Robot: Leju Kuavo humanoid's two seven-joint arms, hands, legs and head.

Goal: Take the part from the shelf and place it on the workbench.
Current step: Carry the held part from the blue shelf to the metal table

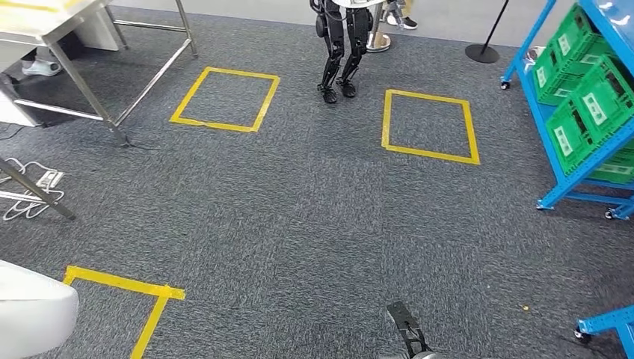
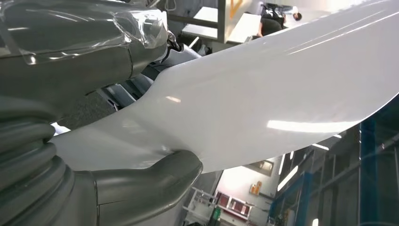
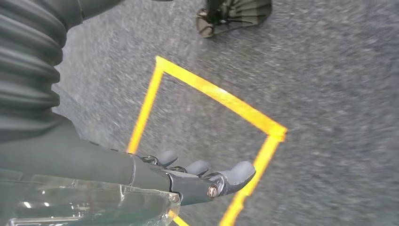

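The part is a large, smooth, glossy white curved panel. My left hand grips it at one end, with the thick grey thumb pressed on one face and the palm on the other. In the head view a rounded white piece of the part shows at the lower left. My right hand hangs above the carpet, fingers stretched out and holding nothing; its dark tip shows at the bottom of the head view. The metal workbench stands at the far left and the blue shelf at the right.
Green crates fill the blue shelf. Yellow tape squares mark the grey carpet, with another tape corner near me. Another robot's black legs stand at the far middle. Loose cables lie by the table legs at the left.
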